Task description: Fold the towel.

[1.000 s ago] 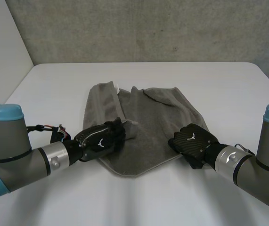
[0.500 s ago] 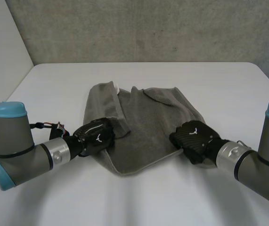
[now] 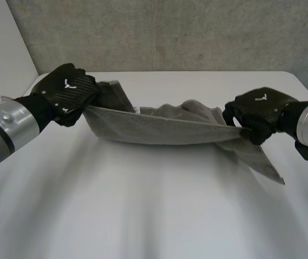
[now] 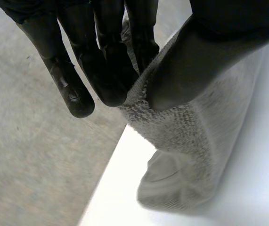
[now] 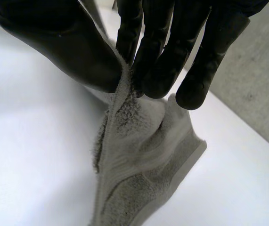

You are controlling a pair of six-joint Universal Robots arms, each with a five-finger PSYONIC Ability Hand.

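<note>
A grey towel hangs stretched between my two hands above the white table. At the towel's left end my left hand pinches the edge; the left wrist view shows the towel caught between thumb and fingers. My right hand holds the right end, and in its wrist view the towel's edge is pinched between thumb and fingers. Below the right hand a corner droops down to the table. The rest of the cloth sags behind the taut front edge.
A grey wall rises behind the table's far edge. A white wall stands at the left.
Both hands have closed on the towel's near edge and lifted it up and away from me, moving apart. The towel, flat on the table before, now hangs stretched between them.
</note>
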